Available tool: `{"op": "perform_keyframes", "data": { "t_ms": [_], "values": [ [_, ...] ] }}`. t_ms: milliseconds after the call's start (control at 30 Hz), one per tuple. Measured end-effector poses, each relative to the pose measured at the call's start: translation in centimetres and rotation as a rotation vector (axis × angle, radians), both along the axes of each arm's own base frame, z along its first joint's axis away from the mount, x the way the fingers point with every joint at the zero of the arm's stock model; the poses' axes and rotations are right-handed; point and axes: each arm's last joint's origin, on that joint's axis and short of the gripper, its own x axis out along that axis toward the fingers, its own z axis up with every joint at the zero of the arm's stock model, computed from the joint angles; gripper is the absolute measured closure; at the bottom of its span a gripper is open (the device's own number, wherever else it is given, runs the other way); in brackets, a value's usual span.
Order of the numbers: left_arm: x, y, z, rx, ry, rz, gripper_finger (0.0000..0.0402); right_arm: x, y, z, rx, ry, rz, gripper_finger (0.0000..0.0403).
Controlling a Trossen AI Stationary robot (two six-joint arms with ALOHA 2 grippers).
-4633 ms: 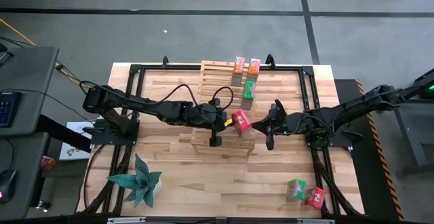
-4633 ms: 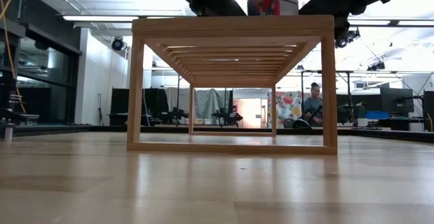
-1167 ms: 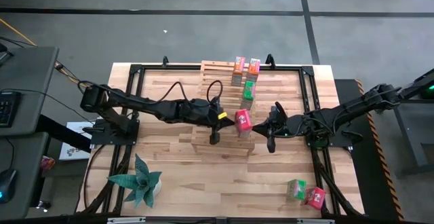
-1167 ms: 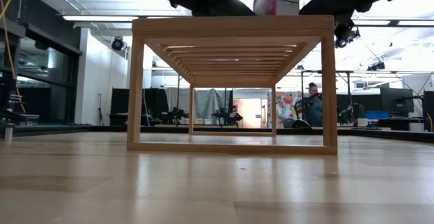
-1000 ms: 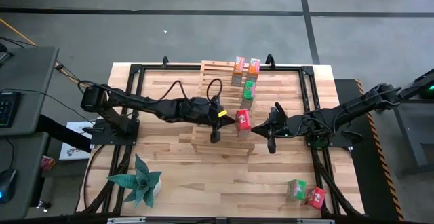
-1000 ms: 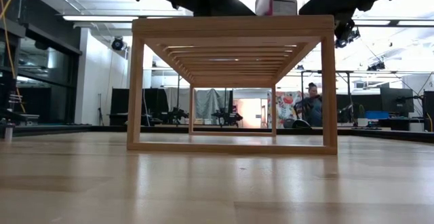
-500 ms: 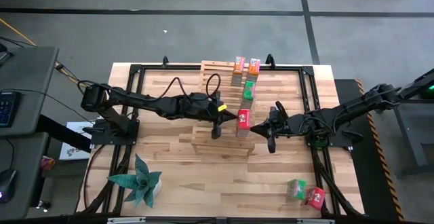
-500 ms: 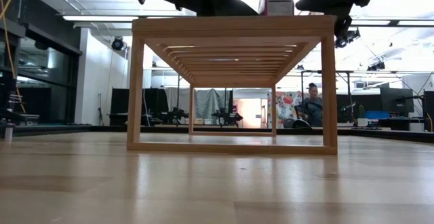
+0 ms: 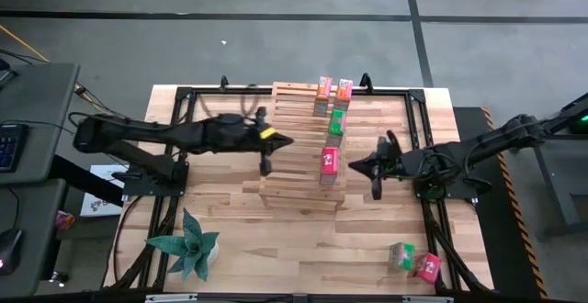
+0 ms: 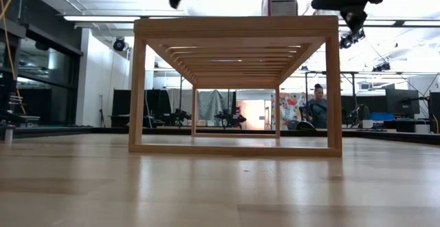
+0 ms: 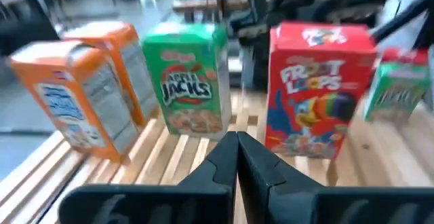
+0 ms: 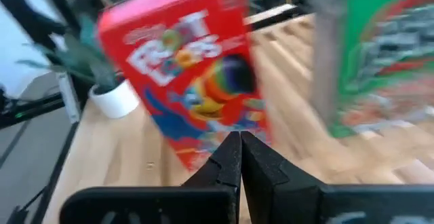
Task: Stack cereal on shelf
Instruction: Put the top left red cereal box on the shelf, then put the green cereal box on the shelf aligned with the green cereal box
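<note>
While both pincers sit closed and empty, four cereal boxes (image 9: 330, 164) stand on the shelf (image 9: 292, 147), two beside it.

I see a wooden table (image 9: 220, 239) carrying a slatted wooden shelf (image 9: 289, 138) near its middle. On the shelf stand four cereal boxes: two orange boxes (image 9: 324, 87) side by side at the far end, a green box (image 9: 337, 121) just in front of them, and a red box (image 9: 329, 162) further forward. Directly on the table, a teal plant (image 9: 186, 248) sits at the near left corner. A green box (image 9: 401, 255) and a red box (image 9: 426, 265) lie together at the near right corner.
</note>
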Motion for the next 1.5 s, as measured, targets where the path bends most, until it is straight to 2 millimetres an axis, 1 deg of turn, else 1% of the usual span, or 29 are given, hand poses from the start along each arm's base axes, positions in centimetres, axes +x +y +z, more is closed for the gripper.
{"op": "perform_keyframes", "data": {
  "t_ms": [100, 167, 267, 333, 367, 467, 567, 667, 733, 800, 900, 967, 1067, 1233, 1333, 1433, 1500],
  "values": [
    [-1.8, -0.2, -0.6, 0.002, -0.127, -0.004, 0.0401, -1.5, -0.6, 0.4, 0.036, 0.000, -0.059, 0.0386],
    [-3.0, -0.2, -1.3, -0.010, -0.203, -0.002, 0.0401, -2.5, -1.0, 0.4, 0.071, 0.017, -0.079, 0.0362],
    [-4.1, 0.0, -2.2, -0.028, -0.272, 0.008, 0.0401, -3.5, -1.3, 0.3, 0.128, 0.034, -0.104, 0.0306],
    [-4.4, 0.1, -2.5, -0.038, -0.284, 0.016, 0.0401, -3.9, -1.4, 0.2, 0.153, 0.058, -0.109, 0.0262],
    [-4.5, 0.2, -2.6, -0.041, -0.287, 0.020, 0.0401, -4.1, -1.4, 0.5, 0.168, 0.071, -0.108, 0.0240],
    [-4.6, 0.4, -2.5, -0.043, -0.295, 0.027, 0.0401, -4.4, -1.4, 2.6, 0.202, 0.117, -0.076, 0.0177],
    [-4.6, 0.5, -2.4, -0.040, -0.302, 0.031, 0.0401, -4.7, -1.4, 5.4, 0.240, 0.204, -0.067, 0.0138],
    [-4.6, 0.5, -2.4, -0.036, -0.303, 0.030, 0.0401, -5.0, -1.4, 7.8, 0.304, 0.376, -0.142, 0.0127],
    [-4.6, 0.5, -2.4, -0.034, -0.302, 0.029, 0.0401, -4.9, -1.2, 8.7, 0.379, 0.525, -0.210, 0.0127],
    [-4.6, 0.5, -2.4, -0.034, -0.301, 0.029, 0.0402, -4.4, -0.7, 9.0, 0.481, 0.682, -0.276, 0.0126],
    [-4.6, 0.5, -2.4, -0.035, -0.299, 0.027, 0.0402, -3.3, 0.6, 8.6, 0.643, 0.944, -0.357, 0.0126],
    [-4.6, 0.5, -2.5, -0.035, -0.295, 0.027, 0.0401, -2.6, 1.7, 8.1, 0.714, 1.095, -0.399, 0.0126],
    [-4.6, 0.5, -2.6, -0.035, -0.277, 0.027, 0.0402, -1.4, 3.8, 6.9, 0.760, 1.230, -0.445, 0.0126],
    [-4.6, 0.5, -3.1, -0.011, -0.228, 0.024, 0.0401, -0.5, 7.6, 5.3, 0.810, 1.334, -0.546, 0.0126],
    [-4.7, 0.5, -3.3, -0.010, -0.195, 0.024, 0.0402, -0.6, 9.9, 4.5, 0.864, 1.365, -0.615, 0.0126],
    [-4.7, 0.5, -3.4, -0.004, -0.182, 0.026, 0.0402, -0.9, 12.3, 3.9, 0.920, 1.354, -0.676, 0.0126],
    [-4.8, 0.6, -3.3, -0.013, -0.192, 0.031, 0.0401, -1.3, 13.7, 3.7, 0.959, 1.306, -0.701, 0.0126]
  ]
}}
